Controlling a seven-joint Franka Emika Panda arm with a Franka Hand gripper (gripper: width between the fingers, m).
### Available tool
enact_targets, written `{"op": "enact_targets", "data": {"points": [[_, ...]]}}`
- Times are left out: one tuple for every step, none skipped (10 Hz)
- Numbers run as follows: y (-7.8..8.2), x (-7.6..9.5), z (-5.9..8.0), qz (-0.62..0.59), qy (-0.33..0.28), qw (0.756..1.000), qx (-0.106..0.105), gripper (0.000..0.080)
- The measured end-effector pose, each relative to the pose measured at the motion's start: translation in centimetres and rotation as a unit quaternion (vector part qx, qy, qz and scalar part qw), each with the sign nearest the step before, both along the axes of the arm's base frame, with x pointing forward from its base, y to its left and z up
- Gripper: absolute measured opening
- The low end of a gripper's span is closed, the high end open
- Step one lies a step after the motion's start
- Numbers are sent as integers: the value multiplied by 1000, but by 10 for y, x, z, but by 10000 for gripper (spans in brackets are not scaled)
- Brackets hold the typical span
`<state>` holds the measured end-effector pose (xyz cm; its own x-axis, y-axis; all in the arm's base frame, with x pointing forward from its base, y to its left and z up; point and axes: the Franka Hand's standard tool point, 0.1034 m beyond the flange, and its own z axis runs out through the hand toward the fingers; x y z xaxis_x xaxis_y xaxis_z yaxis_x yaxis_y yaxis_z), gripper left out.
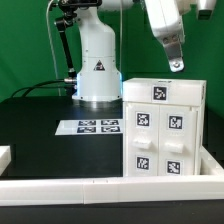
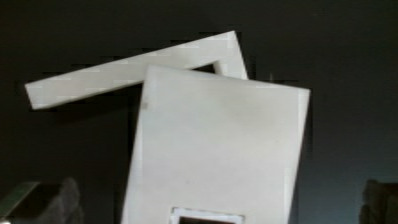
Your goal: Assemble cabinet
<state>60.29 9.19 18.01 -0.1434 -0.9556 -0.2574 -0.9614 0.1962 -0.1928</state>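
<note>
While boxy and smooth, the white plastic cabinet (image 1: 165,130) bears square tags.

Black table (image 1: 40,110) lies free; cabinet (image 1: 163,125) and marker board (image 1: 92,126) obstruct.

Pincer (image 1: 176,66) hangs with its jaws apart and nothing between them, clear of all parts. Directly beneath it, not touching, stands the cabinet (image 1: 162,128), upright on the black counter (image 1: 40,135), its tagged faces toward the camera. The marker board (image 1: 88,126) lies flat lower down and toward the exterior view's left of the pincer, beside the cabinet. The arm's white base (image 1: 98,65) stands behind the board.
</note>
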Motion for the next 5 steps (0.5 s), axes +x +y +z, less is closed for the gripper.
{"op": "enact_targets", "data": {"points": [[2, 1, 2, 96, -12, 995, -22, 796], [4, 3, 3, 153, -27, 987, -36, 796], [3, 3, 3, 202, -38, 977, -48, 796], [1, 4, 3, 271, -55, 959, -64, 796], [0, 5, 4, 290, -61, 952, -69, 796]]}}
